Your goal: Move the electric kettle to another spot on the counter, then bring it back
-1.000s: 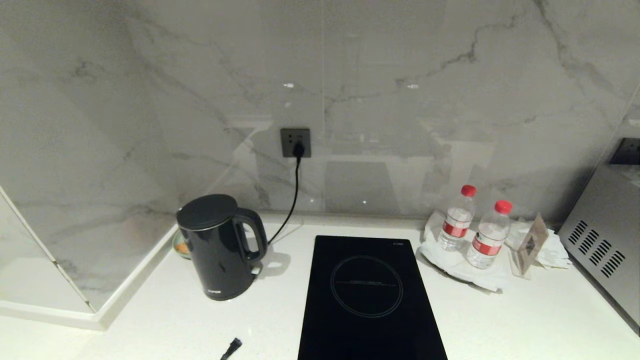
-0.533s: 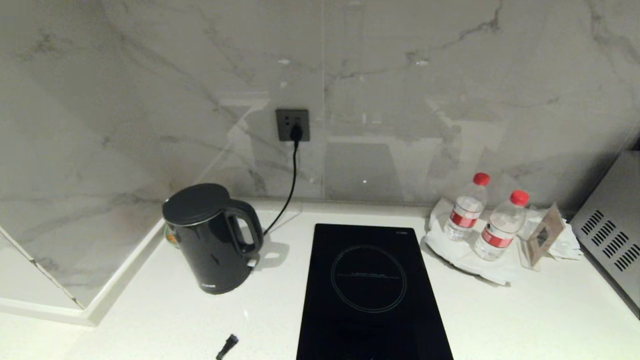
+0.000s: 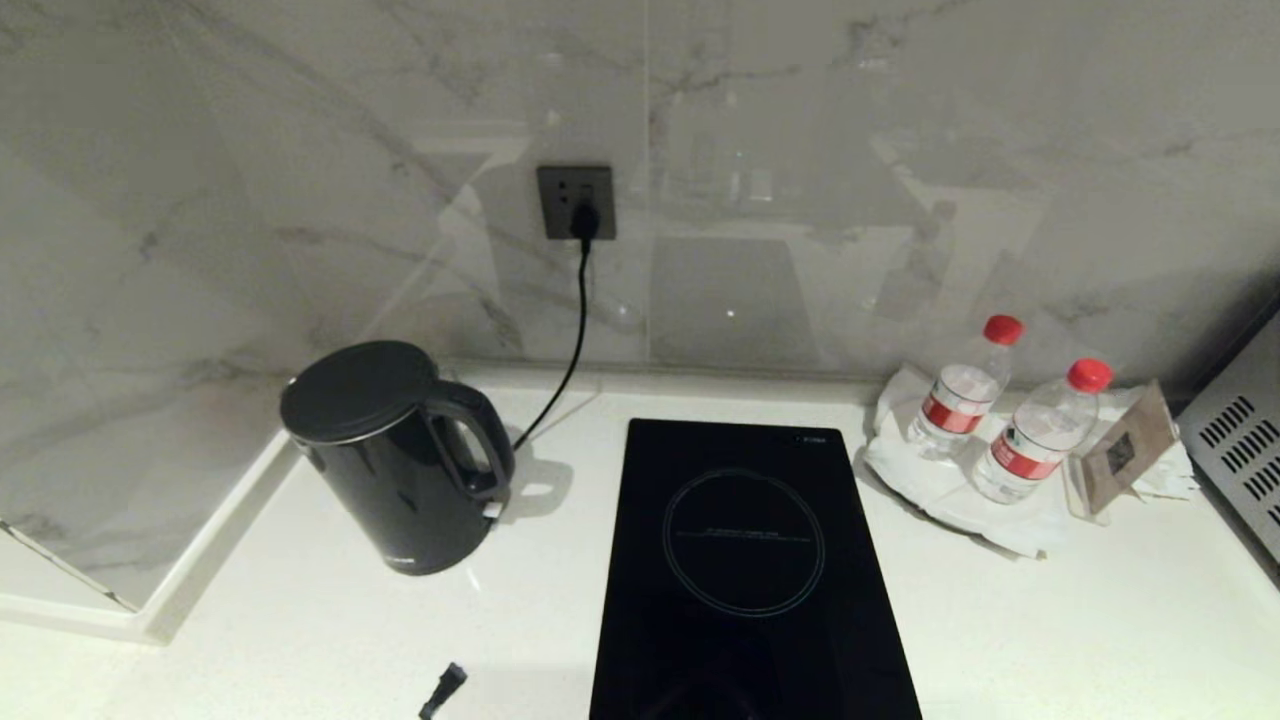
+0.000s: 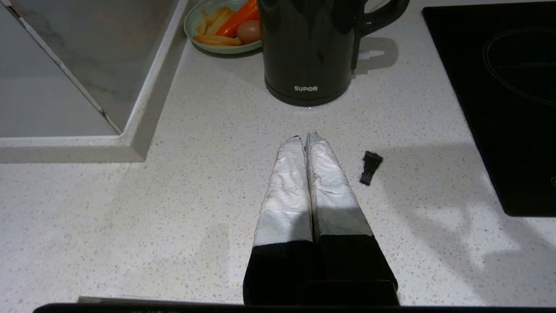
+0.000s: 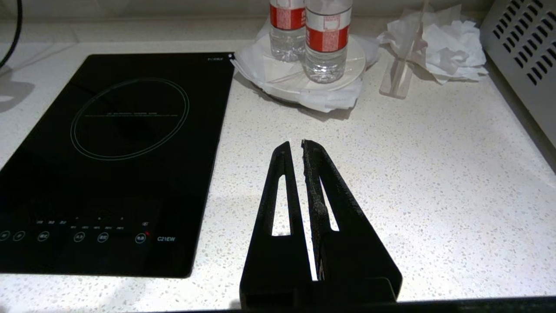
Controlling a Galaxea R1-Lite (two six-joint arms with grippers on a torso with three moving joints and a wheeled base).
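Electric kettle [image 3: 392, 462]: tall glossy black jug, flat lid on, loop handle turned toward 3 o'clock; upright on the counter [image 3: 1050, 620] at about 9 o'clock of the induction hob [image 3: 745, 570], near it but apart. White lettering low on its body faces the left wrist camera.

Surroundings, kettle side: raised white ledge [image 3: 215, 530] close at the kettle's 9 o'clock. A green plate of food [image 4: 217, 26] sits just beside the kettle, between it and the ledge. Black cord [image 3: 570, 340] runs from the wall socket [image 3: 575, 202] down behind the kettle's handle.

Open room: bare speckled worktop at the kettle's 6 o'clock, carrying only a small black piece [image 3: 443, 690]; a wider bare stretch at the hob's 3 to 5 o'clock.

Far side: two water bottles [image 3: 1000, 415] on a white plate with tissue, a small card stand [image 3: 1120, 455] beside them, a vented metal appliance [image 3: 1235, 440] at the counter's end.

Left gripper [image 4: 304, 138]: taped fingers pressed together, holding nothing, above bare worktop at the kettle's 6 o'clock, apart from it.

Right gripper [image 5: 294, 145]: black fingers nearly together with a thin slit between, empty, over worktop at the hob's 3 o'clock.

Change from the earlier head pictures: the whole scene sits differently in frame, socket higher and kettle further left, showing the camera has tipped down; the objects keep their places relative to each other.
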